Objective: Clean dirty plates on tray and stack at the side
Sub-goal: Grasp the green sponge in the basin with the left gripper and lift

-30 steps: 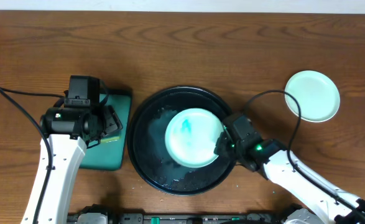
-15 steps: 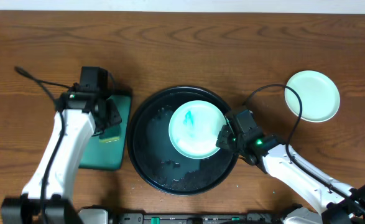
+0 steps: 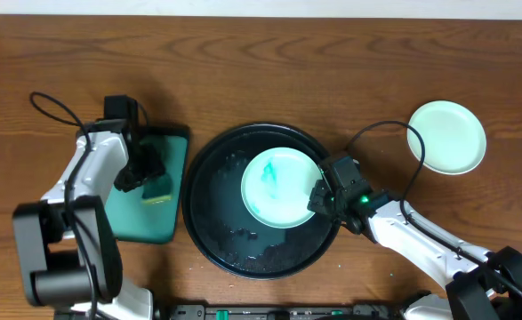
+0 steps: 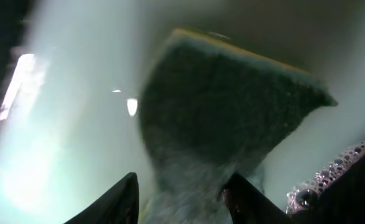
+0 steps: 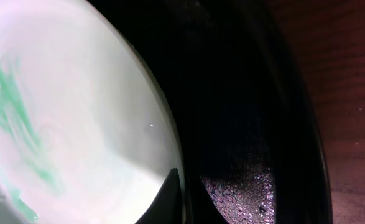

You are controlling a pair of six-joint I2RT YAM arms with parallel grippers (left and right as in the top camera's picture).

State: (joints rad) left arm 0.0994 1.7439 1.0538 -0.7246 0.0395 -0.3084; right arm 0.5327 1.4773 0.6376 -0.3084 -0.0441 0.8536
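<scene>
Worktop [image 3: 261, 71]: brown wood, carrying everything below. Tray [image 3: 214, 227]: large, round, black and glossy with a raised rim, at the centre, suds on its wet floor. Rectangular teal-green tray [image 3: 140, 222]: just left of the black one, their edges near or touching. Clean plate [image 3: 447, 138]: mint-green, unmarked, alone at the far right of the worktop, well apart from the tray; whether another plate lies under it cannot be told. Smeared plate [image 3: 283, 187]: pale, round, inside the tray toward its right and far side, with a teal smear [image 5: 8, 106] left of its centre. Sponge [image 3: 158, 188]: yellow-backed with a dark scouring face, on the teal-green tray at its right edge. Right gripper [image 3: 325, 197]: clenched on the smeared plate's right rim; in the wrist view one fingertip [image 5: 166, 199] lies over that rim, so the plate looks braced for wiping. Left gripper [image 3: 145, 173]: astride the sponge, whose body narrows between the two fingers [image 4: 123, 199] — still closing, not yet a grasp. Governing relation: the smear lies to the right of the left gripper closing on the sponge, across the tray's left rim, on the half of the plate facing that arm — so the left arm is nearer for the wipe, while the right holds the opposite edge.
</scene>
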